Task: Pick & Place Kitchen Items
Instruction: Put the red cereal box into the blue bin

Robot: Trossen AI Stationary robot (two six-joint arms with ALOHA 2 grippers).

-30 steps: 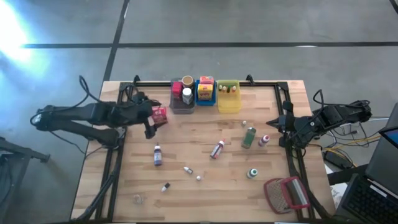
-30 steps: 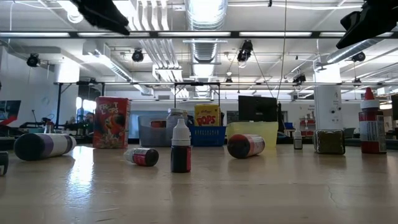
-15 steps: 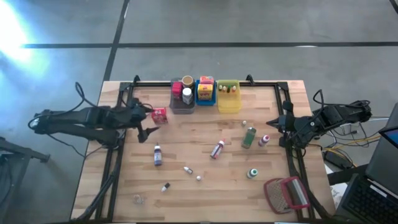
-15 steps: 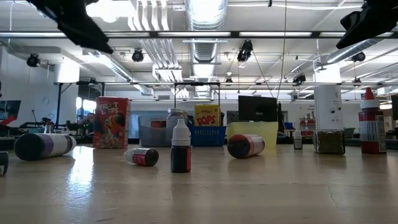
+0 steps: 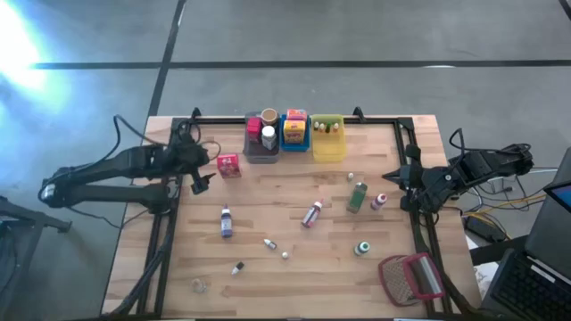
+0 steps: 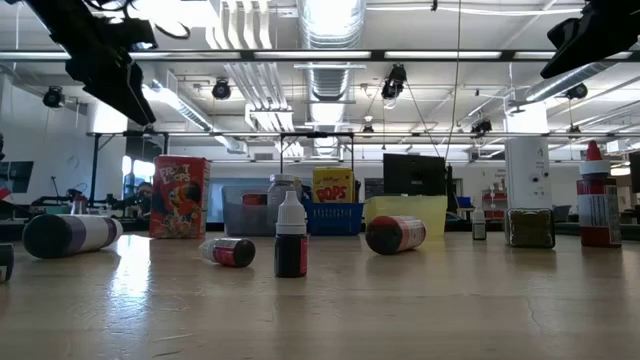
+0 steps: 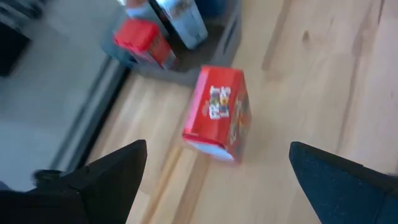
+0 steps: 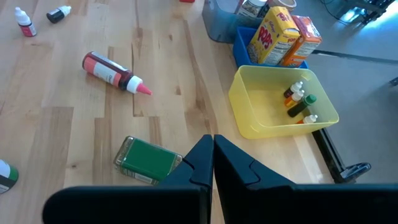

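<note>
Three bins (image 5: 327, 150) at the bench's twelve o'clock are part-filled, the red packet (image 5: 228, 165) and many bottles remain loose, left jaws (image 5: 197, 171) wide, empty, right jaws (image 5: 390, 177) closed, empty.

Three bins (image 5: 294, 135) line the desk's (image 5: 294, 267) far edge; a packet (image 5: 228, 165) stands left of them, with bottles (image 5: 311, 214) scattered in front and a mesh object (image 5: 411, 277) at the near right corner.

We are in a lab hall: exposed ceiling ducts (image 6: 330, 20), strip lights, monitors (image 6: 414, 173) behind our wooden table (image 5: 294, 259).
</note>
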